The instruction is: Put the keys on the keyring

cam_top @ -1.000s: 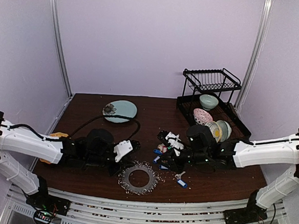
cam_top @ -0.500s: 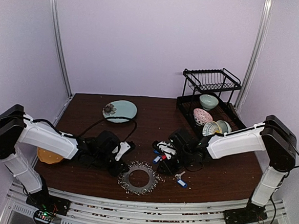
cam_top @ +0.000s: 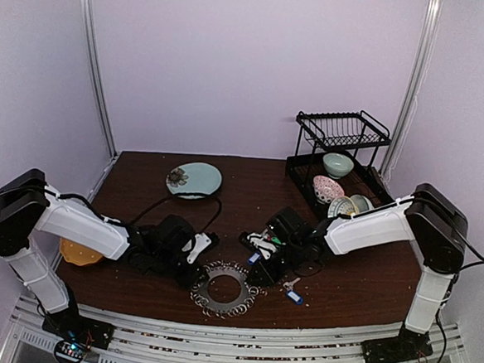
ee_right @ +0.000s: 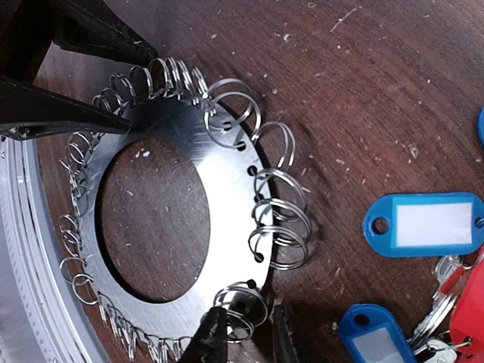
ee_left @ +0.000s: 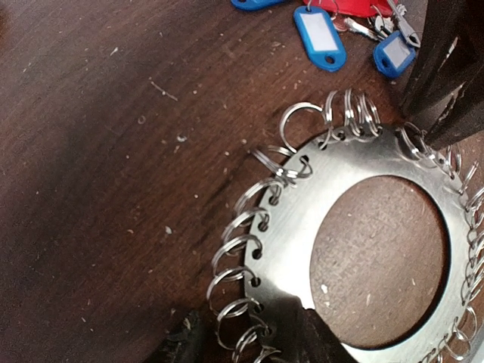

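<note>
The table carries every item. The dish rack at the far right and the plate at the far centre stand well apart from the work zone and appear to play no part in this step. The keyring is a flat metal band with an open centre and a fringe of small rings threaded through holes around its rim. It lies flat near the front edge, between the 2 arms, so both can reach it from opposite sides. The left gripper stands over the rim on its own side with the fingers apart, 1 outside the fringe and 1 over the band. This position appears intended to steady the keyring while the other arm works. The right gripper meets the opposite rim with its fingers a narrow gap apart and 1 of the small rings between them. Whether the fingers press on that ring cannot be told. The keys, with blue and red tags, lie loose on the table just beside the keyring on the right arm's side, within short reach. None visibly hangs from the fringe in the wrist views. Judgement: the task is at an early stage, and the next move calls for holding 1 ring firmly enough to thread a key.
</note>
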